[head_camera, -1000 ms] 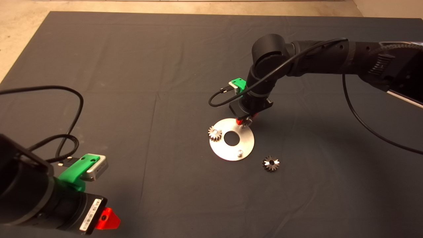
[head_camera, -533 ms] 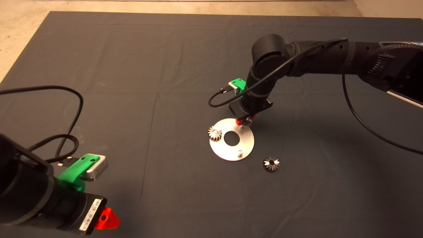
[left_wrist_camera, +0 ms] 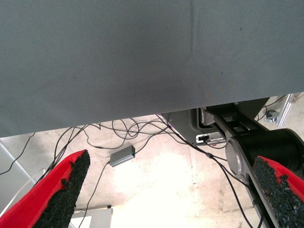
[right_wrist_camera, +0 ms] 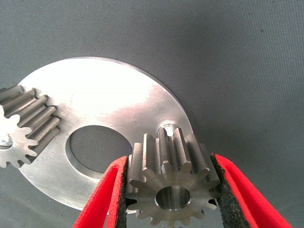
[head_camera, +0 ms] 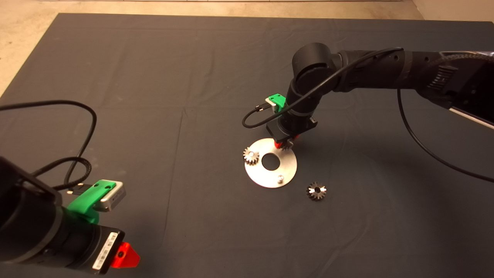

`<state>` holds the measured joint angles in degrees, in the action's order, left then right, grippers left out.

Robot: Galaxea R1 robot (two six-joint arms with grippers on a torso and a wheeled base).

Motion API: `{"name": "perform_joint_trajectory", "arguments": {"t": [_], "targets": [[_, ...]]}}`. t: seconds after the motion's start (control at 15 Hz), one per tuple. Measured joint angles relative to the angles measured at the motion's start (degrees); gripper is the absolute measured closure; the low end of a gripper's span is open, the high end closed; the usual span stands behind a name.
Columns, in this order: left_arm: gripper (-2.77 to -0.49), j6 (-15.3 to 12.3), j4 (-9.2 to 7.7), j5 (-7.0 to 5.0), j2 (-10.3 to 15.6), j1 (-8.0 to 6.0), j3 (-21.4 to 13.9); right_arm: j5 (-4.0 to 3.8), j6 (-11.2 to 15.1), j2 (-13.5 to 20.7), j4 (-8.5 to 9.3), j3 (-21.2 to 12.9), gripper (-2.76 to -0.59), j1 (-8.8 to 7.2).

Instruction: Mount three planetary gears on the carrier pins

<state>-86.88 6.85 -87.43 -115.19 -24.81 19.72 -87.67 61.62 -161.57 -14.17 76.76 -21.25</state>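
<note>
The silver disc (head_camera: 288,160) lies mid-mat. One planetary gear (head_camera: 251,156) sits on its left carrier pin. The near pin (head_camera: 280,178) is bare. Another gear (head_camera: 316,190) lies loose on the mat to the disc's right. My right gripper (head_camera: 285,145) hovers over the disc's far edge, shut on a gear (right_wrist_camera: 171,190). That gear hangs just short of the far pin (right_wrist_camera: 166,128) and is not on it. The disc (right_wrist_camera: 104,90) and the seated gear (right_wrist_camera: 23,126) also show in the right wrist view. My left gripper (head_camera: 125,258) is parked at the lower left, open (left_wrist_camera: 173,190).
A black cable (head_camera: 77,146) loops on the mat beside the left arm. The left wrist view shows the mat's edge (left_wrist_camera: 142,116) and floor with cables and a small grey box (left_wrist_camera: 121,156) beyond it.
The right gripper with its gear has shifted only very slightly over the disc's far edge. Nothing else has moved.
</note>
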Motion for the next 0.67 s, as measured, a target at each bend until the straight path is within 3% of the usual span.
{"name": "perform_joint_trajectory", "arguments": {"t": [0.67], "targets": [[-2.48, 0.0, -0.02, 0.00, 0.3, 0.00, 0.0, 0.02, 0.0, 0.3, 0.00, 0.0, -1.07, 0.02]]}}
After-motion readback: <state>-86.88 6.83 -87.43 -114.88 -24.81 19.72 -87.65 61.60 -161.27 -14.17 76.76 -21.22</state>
